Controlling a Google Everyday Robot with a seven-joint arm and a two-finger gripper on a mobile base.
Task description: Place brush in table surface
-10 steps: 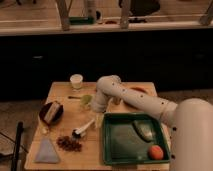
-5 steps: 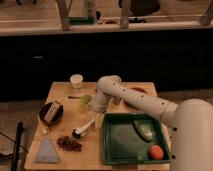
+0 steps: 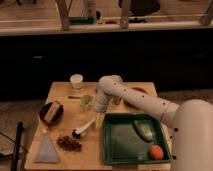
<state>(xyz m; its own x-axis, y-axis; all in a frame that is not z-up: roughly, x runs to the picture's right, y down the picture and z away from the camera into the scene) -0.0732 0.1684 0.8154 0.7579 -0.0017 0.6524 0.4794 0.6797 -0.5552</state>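
Now the gripper, grip unreadable, hovers at two o'clock of the brush, likely light and stiff, best pinched mid-handle.

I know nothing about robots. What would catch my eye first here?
The big white arm reaches from the lower right over the table surface. Its gripper points down just left of the green tray, near the handle end of the brush. An orange round thing lies in the tray's near right corner, and a dark bowl sits at the table's left side.
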